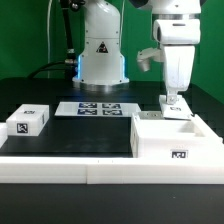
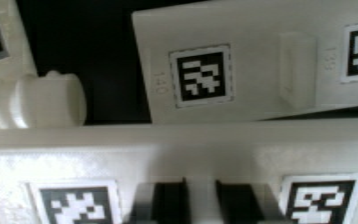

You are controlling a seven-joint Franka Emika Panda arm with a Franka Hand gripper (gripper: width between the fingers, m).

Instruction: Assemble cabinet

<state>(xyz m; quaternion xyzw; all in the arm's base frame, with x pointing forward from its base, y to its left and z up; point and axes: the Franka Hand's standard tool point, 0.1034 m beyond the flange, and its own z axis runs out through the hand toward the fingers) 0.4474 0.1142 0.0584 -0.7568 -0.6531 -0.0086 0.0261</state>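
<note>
The cabinet (image 1: 175, 138) is a large white open box with a tag on its front face, at the exterior view's right, against the white front rail. My gripper (image 1: 172, 101) stands upright over the box's rear wall with its fingertips down at that wall. In the wrist view the two dark fingers (image 2: 165, 203) are close together, with a narrow strip of white plastic between them, on a white tagged face of the cabinet (image 2: 87, 165). Beyond it lies a white tagged panel surface (image 2: 202, 75). The gripper (image 2: 197, 205) looks shut on the cabinet's wall.
A small white tagged block (image 1: 28, 120) lies at the exterior view's left. The marker board (image 1: 100, 108) lies flat mid-table before the robot base (image 1: 102, 55). A white rail (image 1: 70, 165) runs along the front edge. A rounded white part (image 2: 34, 100) shows beside the panel.
</note>
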